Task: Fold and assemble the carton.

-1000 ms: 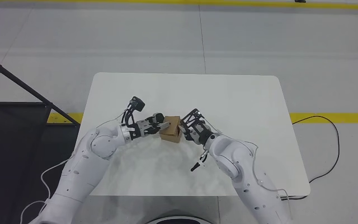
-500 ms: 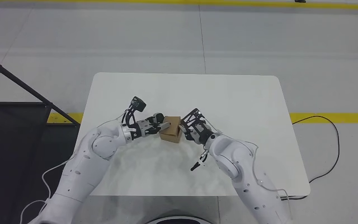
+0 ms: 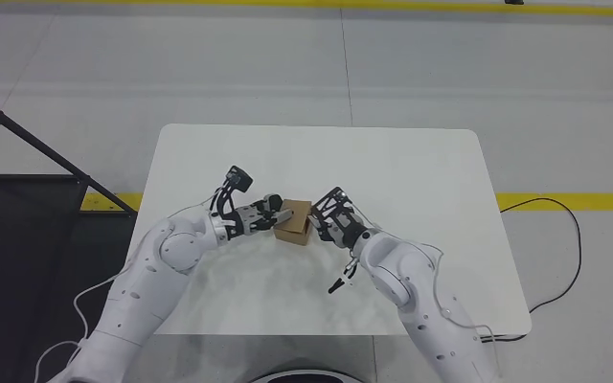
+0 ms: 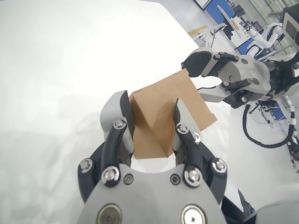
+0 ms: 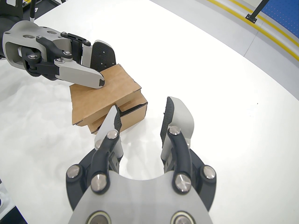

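Note:
A small brown carton (image 3: 292, 222) is held above the white table (image 3: 402, 172) between both arms, its lid folded low over the body (image 5: 102, 101). My left gripper (image 3: 272, 211) is shut on the carton (image 4: 161, 108): one finger lies on the lid (image 5: 93, 80) and the black-padded one sits behind the back wall. The jaws straddle the box's corner in the left wrist view (image 4: 151, 97). My right gripper (image 5: 141, 110) stands open at the opposite side, one fingertip (image 5: 115, 117) touching the front edge under the lid. That gripper (image 4: 196, 82) faces the carton's far corner.
The carton is held above the table's middle, a little toward the front. Bare white tabletop stretches behind it and to the right (image 5: 210, 71). A black frame (image 3: 48, 153) stands off the left edge, and a cable (image 3: 565, 249) lies on the floor beyond the right edge.
The carton's lid and shape have hardly changed. My left gripper has hardly moved. The right gripper has barely moved.

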`<action>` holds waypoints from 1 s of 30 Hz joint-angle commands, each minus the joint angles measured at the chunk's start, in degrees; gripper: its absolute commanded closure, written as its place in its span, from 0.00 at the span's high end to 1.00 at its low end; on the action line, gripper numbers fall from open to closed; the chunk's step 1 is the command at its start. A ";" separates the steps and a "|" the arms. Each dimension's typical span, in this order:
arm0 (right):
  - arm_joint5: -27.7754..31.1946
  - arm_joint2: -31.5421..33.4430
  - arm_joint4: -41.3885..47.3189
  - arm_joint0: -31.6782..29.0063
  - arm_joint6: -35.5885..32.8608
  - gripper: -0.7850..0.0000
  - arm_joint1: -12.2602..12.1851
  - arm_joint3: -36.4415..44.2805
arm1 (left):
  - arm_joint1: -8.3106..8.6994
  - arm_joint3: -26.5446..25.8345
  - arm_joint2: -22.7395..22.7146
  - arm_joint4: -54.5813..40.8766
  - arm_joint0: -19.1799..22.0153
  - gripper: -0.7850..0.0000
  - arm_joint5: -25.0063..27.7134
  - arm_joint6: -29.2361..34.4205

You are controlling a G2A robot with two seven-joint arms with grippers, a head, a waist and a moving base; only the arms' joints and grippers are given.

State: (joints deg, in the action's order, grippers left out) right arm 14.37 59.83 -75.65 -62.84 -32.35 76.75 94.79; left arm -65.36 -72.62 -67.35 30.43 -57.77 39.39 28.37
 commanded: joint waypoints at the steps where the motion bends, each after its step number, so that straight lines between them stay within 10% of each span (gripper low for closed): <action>1: -0.05 -0.07 0.01 0.07 0.03 0.56 0.03 -0.10 | 0.01 -0.06 0.15 0.06 0.02 0.47 -0.05 -0.03; 30: -1.04 0.91 -0.77 -1.12 0.57 0.61 -0.06 0.27 | 0.24 -0.05 1.19 1.01 0.28 0.45 -1.08 -0.64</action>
State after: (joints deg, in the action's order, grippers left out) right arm 13.32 60.71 -76.40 -63.97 -31.79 76.70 95.12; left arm -65.13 -72.66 -66.17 31.44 -57.48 38.32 27.75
